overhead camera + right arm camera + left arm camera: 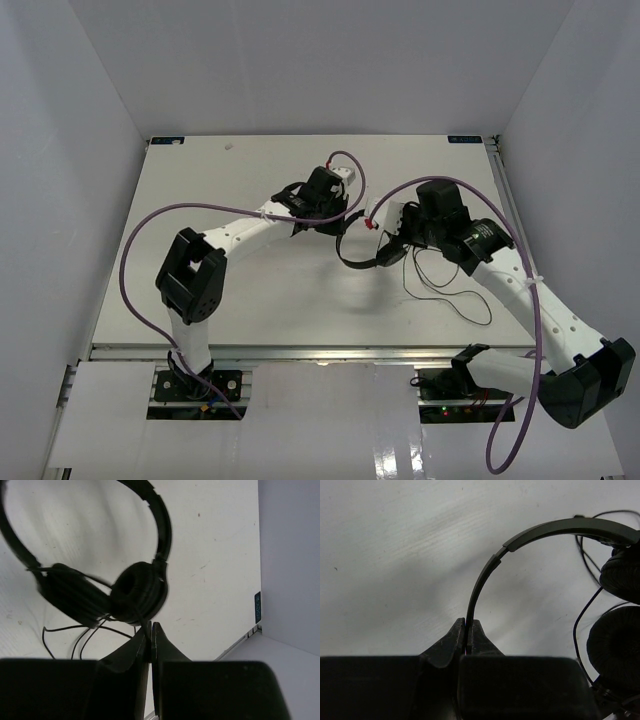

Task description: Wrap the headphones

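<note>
Our left gripper is clenched edge-on around the thin headband of the headphones. The two fingers meet with only the strip between them, a narrow pinch that anchors the frame without blocking the earcups. From that pinch the band climbs away from the fingers and arcs over to their right, ending at the two padded earcups, which hang just off that side above the white table. The cable runs in a slack curve beside them. Our right gripper is also closed tight, and a fine black strand drops from the nearer earcup straight into its fingertips. We judge that it is pinching the cable close to where it leaves the cup, though the strand is thin and slightly blurred there. Directly beyond those fingertips sit both earcups side by side, with the headband looping above them. To the lower left of the fingers, loose coils of cable lie on the table. From above, the two grippers face each other closely with the headphones between them, and the rest of the lead trails toward the right arm's base. We read this as the opening of the wrap: one arm steadies the frame so the other can carry the lead around it, and the lead already passes around the band by one earcup.
</note>
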